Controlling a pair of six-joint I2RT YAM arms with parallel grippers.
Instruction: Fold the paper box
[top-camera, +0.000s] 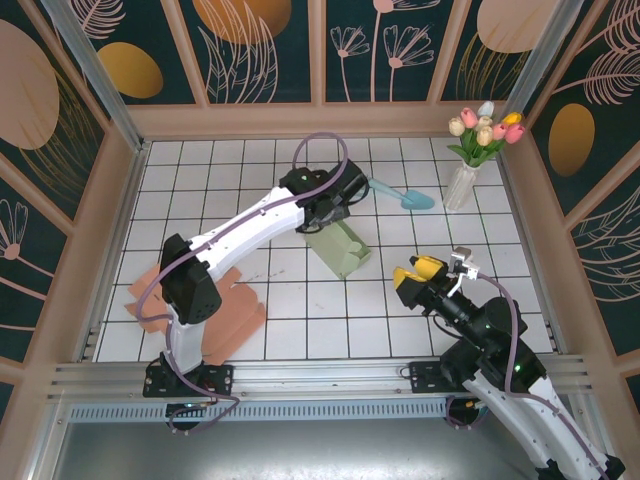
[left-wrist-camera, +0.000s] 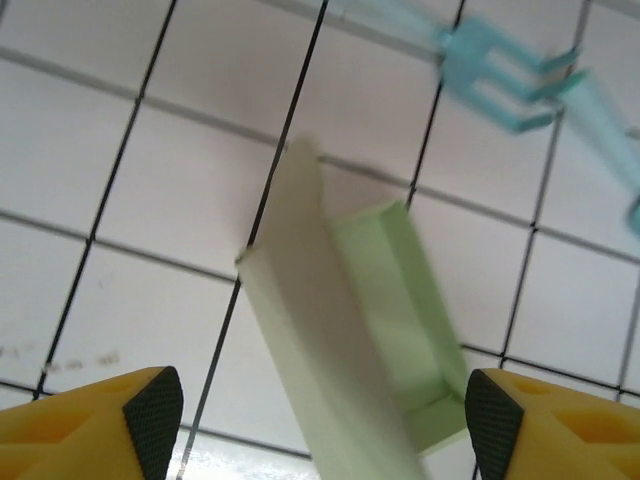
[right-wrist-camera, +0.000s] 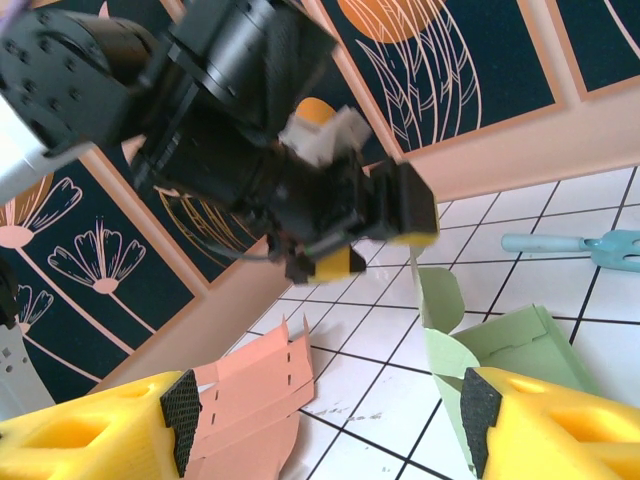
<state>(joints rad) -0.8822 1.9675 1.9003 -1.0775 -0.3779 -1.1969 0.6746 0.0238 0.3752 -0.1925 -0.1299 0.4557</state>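
Dark walls (top-camera: 420, 50) painted with pale flowers and orange shapes close in a white tiled bench (top-camera: 200, 180) crossed by thin black lines. My two arms rise from its near edge.

The paper box (top-camera: 340, 248), pale green and partly formed, lies near the middle of the bench. From my left wrist I see it from above: one long panel stands up, with an open trough beside it. My left gripper (left-wrist-camera: 322, 425) hangs over that box with its yellow, black-padded fingers (left-wrist-camera: 150, 420) spread wide, one on each side. The left pad is clear of the paper and the right pad is just beside the box's corner. I am released there, not clamping it. From my right wrist I see a rounded flap of the box sticking up beneath the left arm's black wrist.

My right gripper (right-wrist-camera: 330, 420) sits to the right of the box, well apart from it. It is raised off the bench and spread wide, with nothing between its fingers.

Flat pink card sheets (top-camera: 235, 320) lie in a loose pile at the left, near my left arm's base. A blue plastic fork (top-camera: 405, 195) rests just beyond the box. A glass vase (top-camera: 460, 185) of tulips stands in the far right corner.
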